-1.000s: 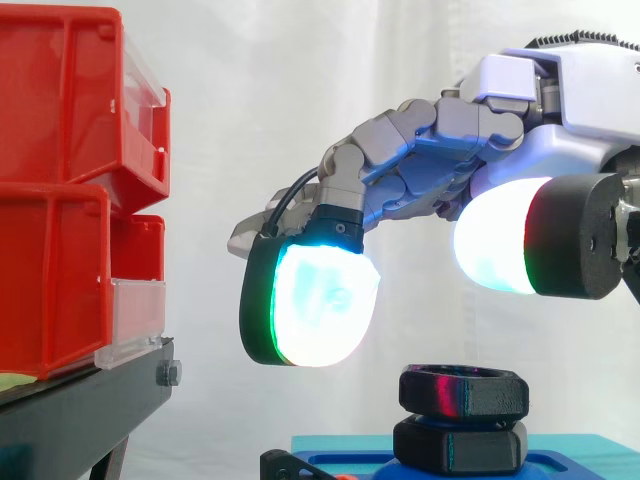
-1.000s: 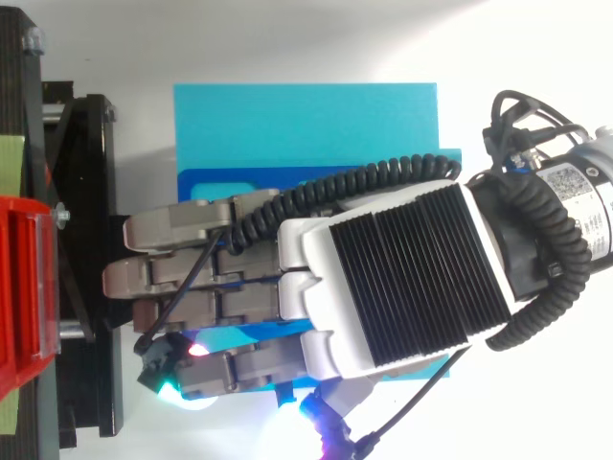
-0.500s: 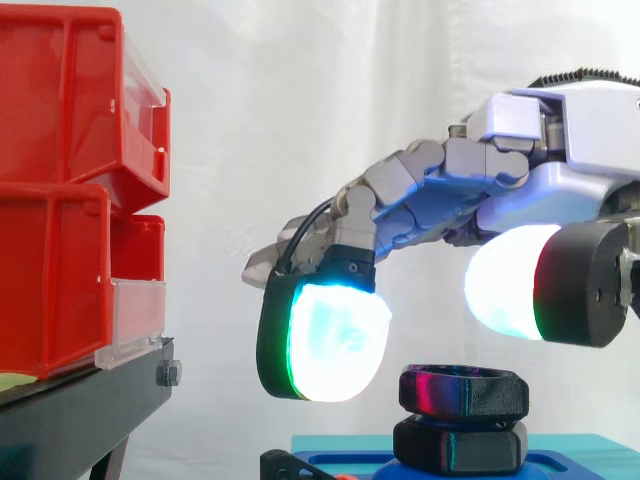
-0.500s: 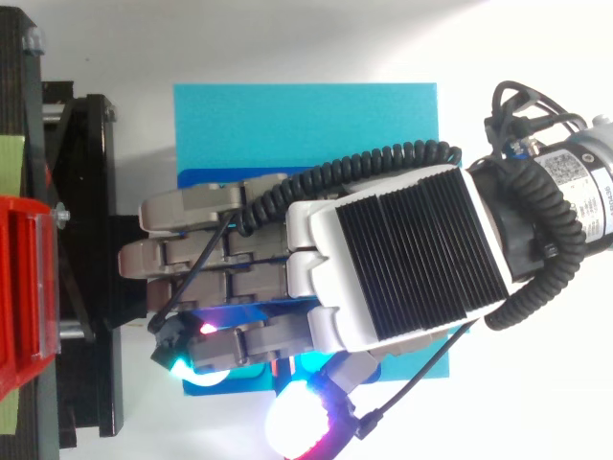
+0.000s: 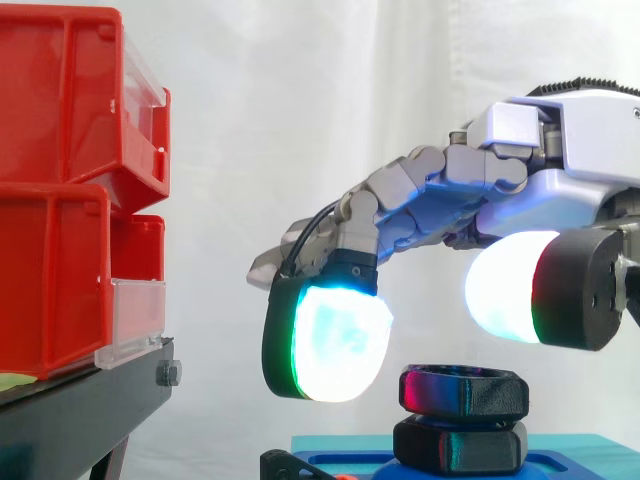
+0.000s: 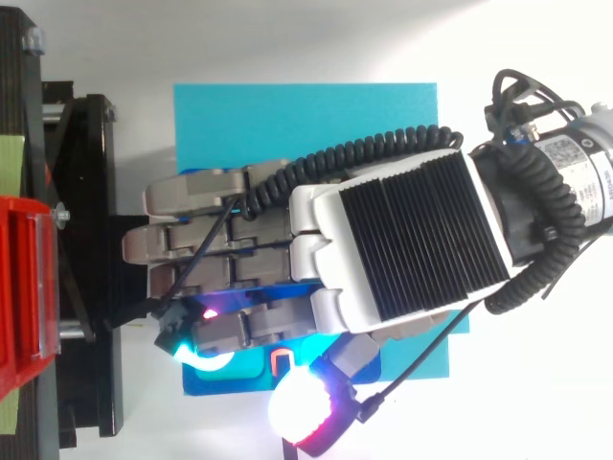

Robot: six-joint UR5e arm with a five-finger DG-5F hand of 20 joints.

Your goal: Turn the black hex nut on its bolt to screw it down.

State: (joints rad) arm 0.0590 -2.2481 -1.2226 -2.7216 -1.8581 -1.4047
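In the side view the black hex nut [image 5: 463, 390] sits at 5 o'clock of the scene. It is stacked on a second black hex piece [image 5: 460, 445] that rises from a dark blue fixture [image 5: 340, 465] on a teal plate [image 6: 306, 115].

The robot hand [image 5: 560, 150] comes in from 3 o'clock and hovers over the nut with its fingers loosely bent and spread from the thumb. We see nothing in its grasp. One glowing fingertip pad [image 5: 335, 345], white and cyan with a green edge, hangs at the nut's 9 to 10 o'clock. It is just beside the nut, with a sliver of white curtain [image 5: 300, 100] between them. The thumb pad [image 5: 510, 290], white with a green and red rim, floats at the nut's 1 o'clock, clear above it.

From the top, the back of the robot hand [image 6: 402, 249] lies across the blue fixture, fingers pointing to 9 o'clock. A white label [image 6: 575, 182] on the wrist at 3 o'clock carries print too small for us to read.

Red bins [image 5: 60, 200] are stacked on a black stand [image 5: 90, 400] at 9 o'clock, well apart from the nut.
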